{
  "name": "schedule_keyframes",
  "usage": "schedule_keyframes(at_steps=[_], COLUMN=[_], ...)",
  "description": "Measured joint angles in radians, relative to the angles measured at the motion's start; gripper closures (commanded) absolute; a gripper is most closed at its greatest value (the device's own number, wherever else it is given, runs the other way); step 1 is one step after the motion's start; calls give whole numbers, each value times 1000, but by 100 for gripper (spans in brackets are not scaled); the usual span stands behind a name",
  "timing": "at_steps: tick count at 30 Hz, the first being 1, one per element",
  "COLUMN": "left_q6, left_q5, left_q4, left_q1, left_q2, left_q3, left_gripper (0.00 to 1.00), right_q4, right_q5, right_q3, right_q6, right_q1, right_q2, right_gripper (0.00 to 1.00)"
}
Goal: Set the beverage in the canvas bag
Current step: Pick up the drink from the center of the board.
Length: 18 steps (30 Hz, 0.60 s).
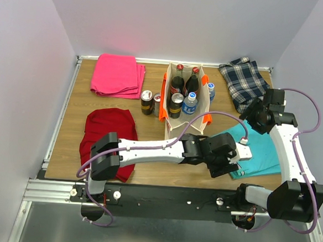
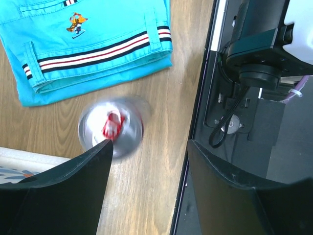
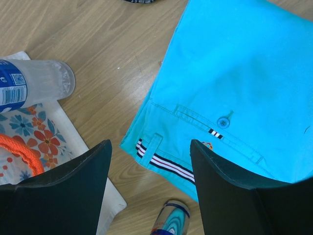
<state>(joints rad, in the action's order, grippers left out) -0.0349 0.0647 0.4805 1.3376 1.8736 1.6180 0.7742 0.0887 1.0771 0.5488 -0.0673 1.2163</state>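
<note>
The canvas bag point(image 1: 175, 122) stands mid-table with orange handles, holding several bottles and cans. A silver beverage can with a red tab point(image 2: 111, 127) stands on the wood near the table's front edge, blurred in the left wrist view. It sits just off the inner tip of one finger of my open left gripper point(image 2: 149, 144), outside the gap. The same can point(image 3: 171, 221) shows at the bottom of the right wrist view. My left gripper point(image 1: 225, 157) hides it from above. My right gripper point(image 3: 149, 147) is open over the wood and the shorts' edge, holding nothing.
Folded teal shorts point(image 2: 93, 44) lie beside the can. A water bottle point(image 3: 34, 85) rests against the bag's floral side point(image 3: 46, 142). Two cans point(image 1: 146, 102) stand left of the bag. Pink point(image 1: 117, 75), red point(image 1: 108, 131) and plaid point(image 1: 243, 79) cloths lie around.
</note>
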Motion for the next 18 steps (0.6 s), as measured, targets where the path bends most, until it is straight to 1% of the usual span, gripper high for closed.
schedule_keyframes(at_steps=[9, 18], left_q6=[13, 13], left_q5=[-16, -152], left_q4=[2, 16], left_q1=[33, 38], left_q2=[-5, -6], left_q3=[0, 12], left_gripper=[28, 26], right_q4=[-3, -3], right_q5=[-1, -2], right_q3=[0, 0], right_q6=[0, 0], right_q1=[0, 0], right_q2=[1, 2], right_gripper=[27, 27])
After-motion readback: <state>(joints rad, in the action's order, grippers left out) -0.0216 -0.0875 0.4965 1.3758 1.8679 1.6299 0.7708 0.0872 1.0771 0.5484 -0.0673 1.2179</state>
